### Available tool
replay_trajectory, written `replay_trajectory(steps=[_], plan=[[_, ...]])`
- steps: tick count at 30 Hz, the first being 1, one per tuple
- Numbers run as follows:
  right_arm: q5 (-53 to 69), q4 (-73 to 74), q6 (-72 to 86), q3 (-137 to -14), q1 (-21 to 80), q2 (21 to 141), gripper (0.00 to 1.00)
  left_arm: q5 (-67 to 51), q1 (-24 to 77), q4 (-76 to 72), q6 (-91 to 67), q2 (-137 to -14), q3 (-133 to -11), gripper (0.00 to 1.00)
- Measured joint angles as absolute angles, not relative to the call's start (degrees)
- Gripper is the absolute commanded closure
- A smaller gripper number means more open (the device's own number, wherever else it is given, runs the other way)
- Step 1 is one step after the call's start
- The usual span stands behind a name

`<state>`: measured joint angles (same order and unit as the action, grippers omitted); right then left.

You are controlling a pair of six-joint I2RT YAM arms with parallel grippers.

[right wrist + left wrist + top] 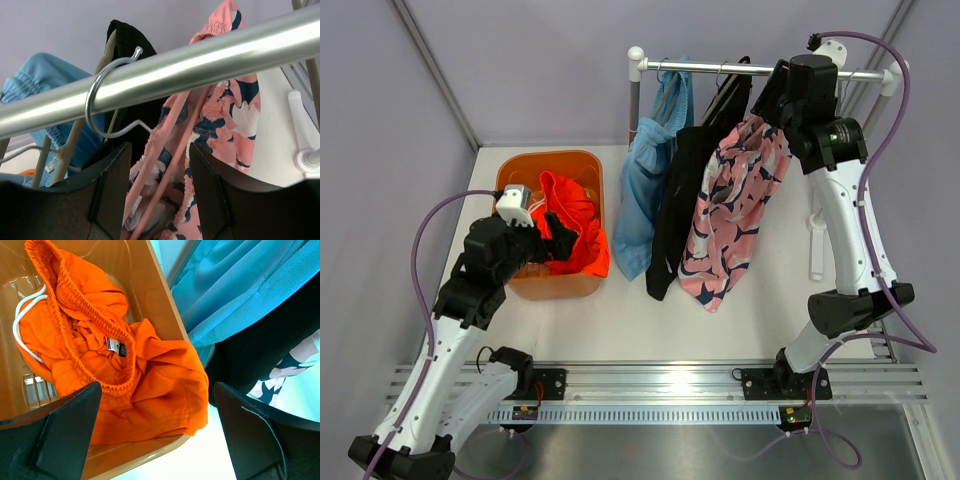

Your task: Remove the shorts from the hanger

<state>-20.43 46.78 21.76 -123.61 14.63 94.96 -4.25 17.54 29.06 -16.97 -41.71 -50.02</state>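
The bright orange shorts [576, 232] lie in an orange bin [550, 157]; in the left wrist view the shorts [150, 375] lie bunched against the bin's wall [147, 287]. My left gripper [556, 247] hangs open and empty over them [160, 432]. The light blue shorts [648, 190], black shorts [678, 205] and pink patterned shorts [735, 215] hang from the rail [760, 70]. My right gripper [772, 100] is open at the rail, its jaws on either side of the pink shorts' waistband [162, 195] and pink hanger bar [175, 155].
The metal rail [210, 50] crosses the right wrist view, with a wire hanger hook [97, 107] over it. The rack's white left post [636, 95] and a white stand [817, 235] rise from the table. Purple walls close the back and sides.
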Motion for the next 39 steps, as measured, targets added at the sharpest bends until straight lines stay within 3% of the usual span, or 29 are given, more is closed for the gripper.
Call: replay_trajectory(steps=[7, 9, 17, 18, 21, 27, 39], plan=[[-22.04, 44.8, 22.59, -123.59, 14.63, 97.6, 0.43, -4.27, 17.54, 29.06, -16.91, -41.74, -50.02, 0.01], [-22.17, 44.77, 22.74, -123.57, 14.63, 98.21, 0.48, -4.27, 17.54, 29.06, -16.91, -41.74, -50.02, 0.01], [-23.55, 44.16, 22.87, -123.07, 14.63, 98.63, 0.77, -4.27, 17.54, 29.06, -16.91, -41.74, -50.02, 0.01], [-23.55, 43.64, 22.79, -122.85, 14.63, 98.61, 0.86, -4.27, 17.54, 29.06, -16.91, -41.74, -50.02, 0.01], [-23.77, 41.71, 22.33, -122.32, 14.66, 98.56, 1.0, -4.27, 17.54, 29.06, -16.91, -41.74, -50.02, 0.01], [-24.51, 41.56, 21.8, -121.19, 14.68, 97.62, 1.0, -4.29, 17.54, 29.06, -16.91, -41.76, -50.02, 0.01], [-26.04, 42.35, 19.35, -120.6, 14.68, 96.84, 0.89, -4.29, 17.54, 29.06, -16.91, -41.76, -50.02, 0.01]])
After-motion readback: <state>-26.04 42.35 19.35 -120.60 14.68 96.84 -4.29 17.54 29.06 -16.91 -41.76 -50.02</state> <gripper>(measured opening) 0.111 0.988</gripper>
